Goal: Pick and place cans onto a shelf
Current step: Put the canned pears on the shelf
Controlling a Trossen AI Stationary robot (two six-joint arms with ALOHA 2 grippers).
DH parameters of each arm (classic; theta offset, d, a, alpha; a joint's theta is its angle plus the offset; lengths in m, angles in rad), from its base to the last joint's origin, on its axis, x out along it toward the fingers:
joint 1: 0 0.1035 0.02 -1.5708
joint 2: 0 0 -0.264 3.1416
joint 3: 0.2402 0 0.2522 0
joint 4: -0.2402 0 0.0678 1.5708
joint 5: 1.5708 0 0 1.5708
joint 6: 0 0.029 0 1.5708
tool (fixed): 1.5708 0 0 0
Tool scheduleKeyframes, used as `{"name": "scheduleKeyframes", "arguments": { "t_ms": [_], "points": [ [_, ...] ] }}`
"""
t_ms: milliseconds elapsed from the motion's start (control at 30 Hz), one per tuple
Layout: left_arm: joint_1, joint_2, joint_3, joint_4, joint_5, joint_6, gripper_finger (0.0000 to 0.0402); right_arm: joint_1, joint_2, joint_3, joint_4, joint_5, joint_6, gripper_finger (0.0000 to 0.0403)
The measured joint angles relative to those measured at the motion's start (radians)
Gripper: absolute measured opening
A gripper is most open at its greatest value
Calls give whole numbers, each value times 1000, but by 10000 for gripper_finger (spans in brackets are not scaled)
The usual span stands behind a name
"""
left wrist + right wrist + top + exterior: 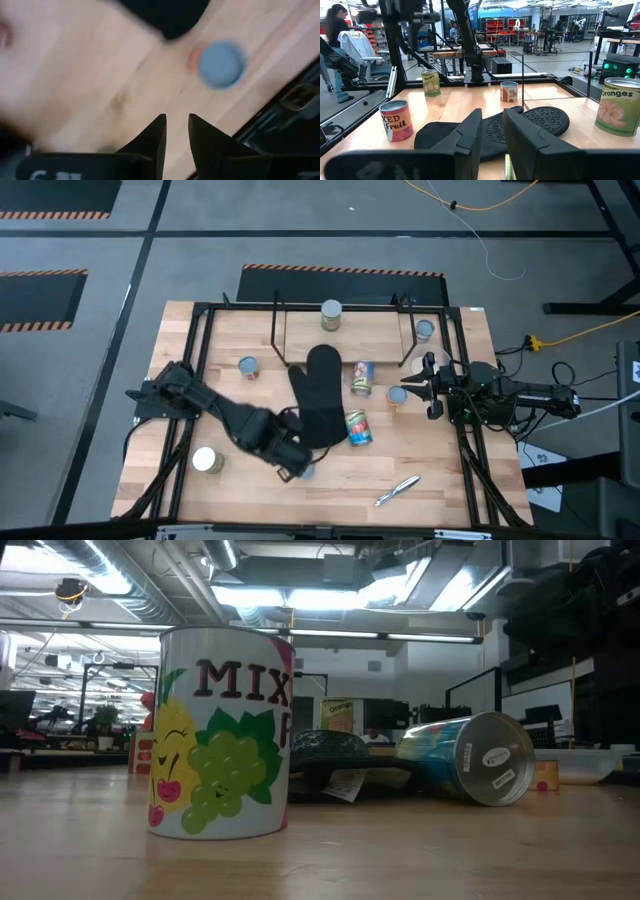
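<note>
The shelf (345,340) of black rods and light boards stands at the table's far side. One can (330,313) stands on it and another (424,330) at its right end. Six more cans stand or lie on the table. My left gripper (298,471) hovers near the front edge, part open and empty, beside a pale-blue-topped can (221,64). My right gripper (428,387) waits at the right, part open and empty (492,117).
A black oven mitt (322,410) lies in the middle of the table between the cans. A silvery pen-like item (397,490) lies near the front edge. The black table frame (200,360) runs along the sides. A person (337,45) stands beyond the table.
</note>
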Motion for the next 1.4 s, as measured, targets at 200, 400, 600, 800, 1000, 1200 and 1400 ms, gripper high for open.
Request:
{"name": "scheduleKeyframes", "arguments": {
  "t_ms": [200,400,600,800,1000,1200,1400],
  "points": [
    [-62,3,-156,3,156,-78,74,0,0,0,0,0,0,84],
    [-86,-52,-347,3,330,-107,74,0,0,0,0,0,0,84],
    [-113,-196,-519,1,341,-279,74,0,0,0,0,0,0,84],
    [-158,-312,-621,15,334,-619,74,0,0,0,0,0,0,84],
    [-205,-326,-651,50,305,-802,74,0,0,0,0,0,0,84],
    [-233,-326,-683,103,246,-893,74,0,0,0,0,0,0,84],
    [-249,-326,-717,125,245,-943,74,0,0,0,0,0,0,84]
  ]
}}
